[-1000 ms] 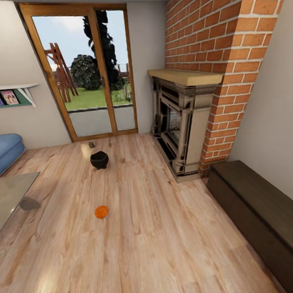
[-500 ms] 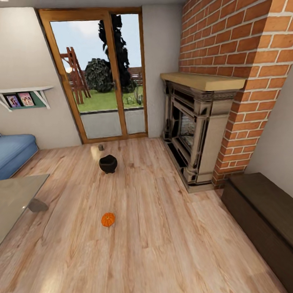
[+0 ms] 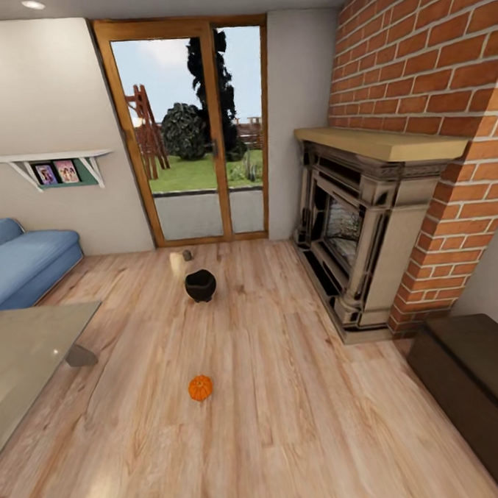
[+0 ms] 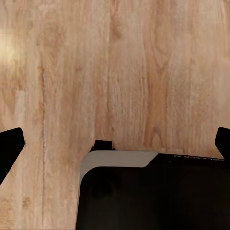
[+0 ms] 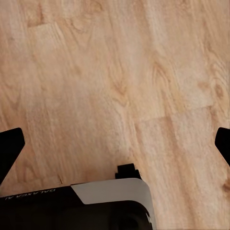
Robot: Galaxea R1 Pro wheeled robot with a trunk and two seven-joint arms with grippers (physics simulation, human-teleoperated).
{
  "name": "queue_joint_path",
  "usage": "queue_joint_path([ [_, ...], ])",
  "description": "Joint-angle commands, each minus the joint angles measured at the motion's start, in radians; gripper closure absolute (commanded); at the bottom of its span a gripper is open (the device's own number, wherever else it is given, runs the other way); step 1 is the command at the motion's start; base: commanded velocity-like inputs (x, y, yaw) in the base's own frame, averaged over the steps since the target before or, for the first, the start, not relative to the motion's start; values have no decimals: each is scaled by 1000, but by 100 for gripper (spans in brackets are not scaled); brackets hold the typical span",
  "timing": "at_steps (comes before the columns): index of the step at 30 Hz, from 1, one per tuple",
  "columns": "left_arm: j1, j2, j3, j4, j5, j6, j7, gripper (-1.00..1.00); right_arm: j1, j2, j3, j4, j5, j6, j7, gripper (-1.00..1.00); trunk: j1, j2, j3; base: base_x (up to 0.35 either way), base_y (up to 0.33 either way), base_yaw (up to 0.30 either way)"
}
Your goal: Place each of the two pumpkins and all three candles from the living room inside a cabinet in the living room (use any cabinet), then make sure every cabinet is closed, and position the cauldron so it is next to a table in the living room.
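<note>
Wood floor (image 3: 289,423): pumpkin (image 3: 200,387), cauldron (image 3: 200,285), cabinet (image 3: 471,383) cut off; both grippers (image 4: 115,143) (image 5: 115,143) spread wide.

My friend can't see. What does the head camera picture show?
A wooden floor with a small orange pumpkin and, farther off, a black cauldron and a pale candle near a glass door. A fireplace and dark cabinet stand right, a glass table left.
</note>
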Motion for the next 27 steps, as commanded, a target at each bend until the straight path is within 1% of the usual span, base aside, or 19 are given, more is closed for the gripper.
queue_joint_path([
  [1,0,1,-7,-1,10,-3,8,-100,0,-1,10,0,-9,-4,-7,-100,1,-1,-1,264,205,10],
  [3,0,1,-7,-1,10,-3,8,-100,0,-1,17,0,-9,-4,-7,-100,1,-1,-1,264,202,7],
  [6,0,1,-8,-1,10,-3,8,-100,0,-1,45,0,-10,-4,-8,-100,1,-1,-1,264,197,3],
  [11,0,1,-8,-1,12,-3,8,-100,0,-1,61,-2,-13,-3,-10,-100,1,-1,-1,253,194,1],
  [16,0,1,-8,-1,11,-3,8,-100,0,-1,62,-2,-14,-2,-16,-100,1,-1,-1,205,121,0],
  [27,0,1,-8,-1,11,-3,8,-100,0,-1,62,-2,-14,-2,-17,-100,1,-1,-1,155,13,0],
])
